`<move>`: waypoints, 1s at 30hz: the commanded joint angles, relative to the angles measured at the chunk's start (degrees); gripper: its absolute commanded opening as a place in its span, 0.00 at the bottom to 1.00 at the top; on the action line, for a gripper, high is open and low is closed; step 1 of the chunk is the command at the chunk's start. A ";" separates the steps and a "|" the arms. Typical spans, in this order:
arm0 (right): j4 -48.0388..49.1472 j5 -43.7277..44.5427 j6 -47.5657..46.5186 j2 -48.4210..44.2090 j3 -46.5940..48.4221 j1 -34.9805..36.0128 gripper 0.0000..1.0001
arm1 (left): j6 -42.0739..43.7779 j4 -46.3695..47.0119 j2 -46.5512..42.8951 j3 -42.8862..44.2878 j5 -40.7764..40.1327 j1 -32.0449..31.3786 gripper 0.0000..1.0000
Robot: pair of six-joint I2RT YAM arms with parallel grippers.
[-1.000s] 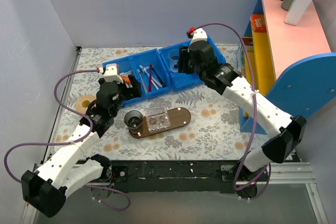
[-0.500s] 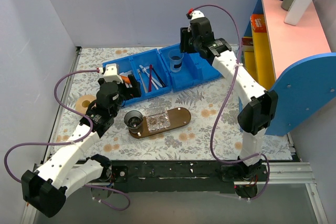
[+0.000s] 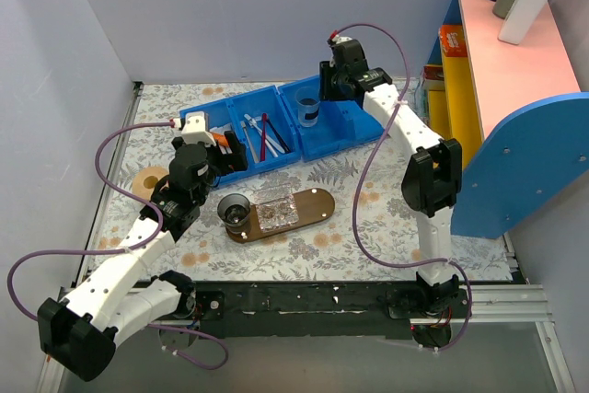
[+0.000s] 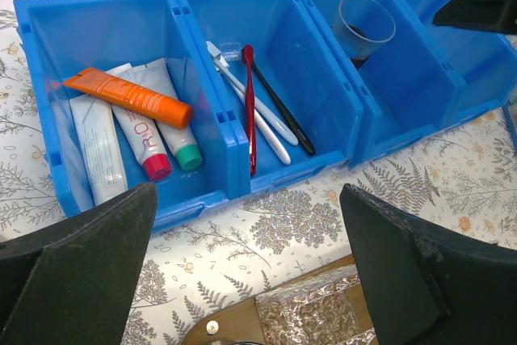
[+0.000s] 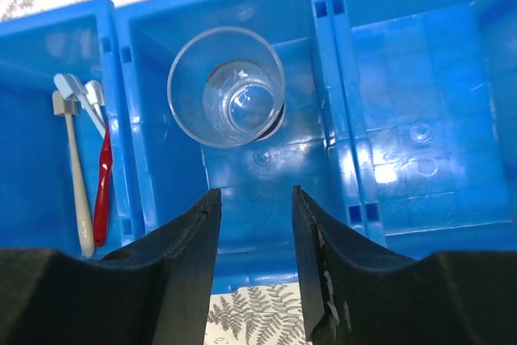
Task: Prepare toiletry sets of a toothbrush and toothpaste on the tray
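The white toothbrush (image 4: 257,115) lies in the middle blue bin (image 3: 262,131), also seen in the right wrist view as the toothbrush (image 5: 77,187). In the left bin, the white toothpaste (image 4: 140,136) with red lettering rests under an orange tube. The dark wooden tray (image 3: 318,203) lies in front of the bins. My left gripper (image 4: 246,216) hovers wide open between tray and bins, holding nothing. Above the third bin, my right gripper (image 5: 253,199) stands open and holds nothing.
A clear cup (image 5: 228,96) stands in the third bin (image 3: 354,126). A foil piece (image 3: 276,212) and a dark round cup (image 3: 236,209) sit on the tray. Red (image 4: 250,90) and dark (image 4: 281,111) toothbrushes share the middle bin. A shelf unit (image 3: 515,71) rises at the right.
My right arm has come down over the third bin, uncovering the clear cup, and its jaws have narrowed a little. The left arm has not moved.
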 commanded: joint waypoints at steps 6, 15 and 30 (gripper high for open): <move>3.66 -1.71 3.58 3.95 1.85 -0.28 0.47 | 0.76 0.58 0.04 -0.57 -1.02 0.41 0.98; 9.02 -3.64 9.38 6.14 0.45 -2.13 0.46 | 0.94 1.28 -0.75 -1.01 -0.05 0.32 0.98; 13.86 -4.96 17.56 11.33 1.50 -2.57 0.43 | 0.94 1.28 -0.04 -0.74 0.83 0.41 0.98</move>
